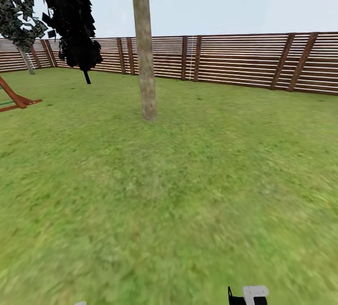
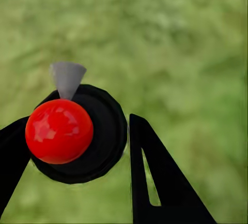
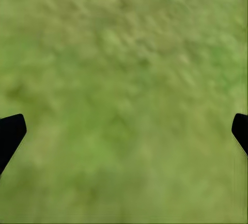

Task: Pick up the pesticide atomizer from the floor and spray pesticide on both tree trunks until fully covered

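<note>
In the left wrist view my left gripper (image 2: 77, 149) is shut on the pesticide atomizer (image 2: 98, 131). I see it end-on as a dark round body with a glossy red knob (image 2: 59, 131) and a pale grey cone nozzle (image 2: 67, 78), above blurry grass. One tree's thick mottled grey-brown trunk (image 1: 144, 56) stands ahead on the lawn, left of centre and several metres off. My right gripper (image 3: 124, 131) hangs open over bare grass, its black fingertips (image 3: 10, 131) far apart. A black-and-white piece of the right arm (image 1: 253, 294) pokes up at the head view's lower edge.
A brown slatted fence (image 1: 244, 61) runs across the back of the lawn. A dark conifer (image 1: 75, 23) and a thin-trunked tree (image 1: 26, 58) stand at the far left. An orange-brown wooden frame (image 1: 16, 99) rests on the grass at the left edge. Open grass (image 1: 188, 192) lies between me and the trunk.
</note>
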### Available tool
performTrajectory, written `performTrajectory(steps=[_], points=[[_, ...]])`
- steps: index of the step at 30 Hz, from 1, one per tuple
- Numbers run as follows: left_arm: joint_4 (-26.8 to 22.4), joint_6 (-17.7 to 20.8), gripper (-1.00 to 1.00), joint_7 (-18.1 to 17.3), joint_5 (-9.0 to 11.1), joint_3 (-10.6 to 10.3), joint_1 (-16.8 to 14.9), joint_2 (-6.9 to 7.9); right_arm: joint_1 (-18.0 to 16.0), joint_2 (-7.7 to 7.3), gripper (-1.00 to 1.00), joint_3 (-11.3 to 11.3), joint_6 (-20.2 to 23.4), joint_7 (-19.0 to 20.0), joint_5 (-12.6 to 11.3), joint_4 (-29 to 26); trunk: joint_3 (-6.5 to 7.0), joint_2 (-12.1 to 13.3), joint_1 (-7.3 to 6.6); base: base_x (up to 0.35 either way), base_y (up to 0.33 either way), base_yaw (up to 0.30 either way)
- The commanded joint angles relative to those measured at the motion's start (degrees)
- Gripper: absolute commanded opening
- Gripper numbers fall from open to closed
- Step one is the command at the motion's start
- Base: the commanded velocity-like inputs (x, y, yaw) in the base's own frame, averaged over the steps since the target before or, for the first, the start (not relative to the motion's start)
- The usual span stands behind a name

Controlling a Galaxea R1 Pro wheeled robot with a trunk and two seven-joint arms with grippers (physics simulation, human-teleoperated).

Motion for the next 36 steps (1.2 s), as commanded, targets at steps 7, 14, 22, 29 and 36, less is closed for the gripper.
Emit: performTrajectory(steps=[7, 14, 22, 29, 36], points=[[-0.03, -0.16, -1.00, 0.21, 0.31, -0.48, -0.02, 0.02, -0.06, 0.00, 1.00, -0.37, -0.14, -0.28, 0.61, 0.07, -0.05, -0.02, 0.03, 0.339, 0.000, 0.000], [0.00, -0.16, -1.00, 0.20, 0.24, -0.48, -0.02, 0.02, -0.06, 0.00, 1.00, -0.37, -0.14, -0.28, 0.61, 0.07, -0.05, -0.02, 0.03, 0.339, 0.000, 0.000], [0.00, -0.23, -1.00, 0.22, 0.39, -0.48, -0.02, 0.11, -0.06, 0.00, 1.00, -0.37, -0.14, -0.28, 0.61, 0.07, -0.05, -0.02, 0.03, 0.339, 0.000, 0.000], [-0.02, -0.25, -1.00, 0.20, 0.39, -0.48, -0.02, 0.11, -0.04, 0.00, 1.00, -0.37, -0.14, -0.28, 0.61, 0.07, -0.05, -0.02, 0.03, 0.339, 0.000, 0.000], [0.01, -0.25, -1.00, 0.20, 0.39, -0.48, -0.02, 0.11, -0.06, 0.00, 1.00, -0.37, -0.14, -0.28, 0.61, 0.07, -0.05, -0.02, 0.03, 0.340, 0.000, 0.000]])
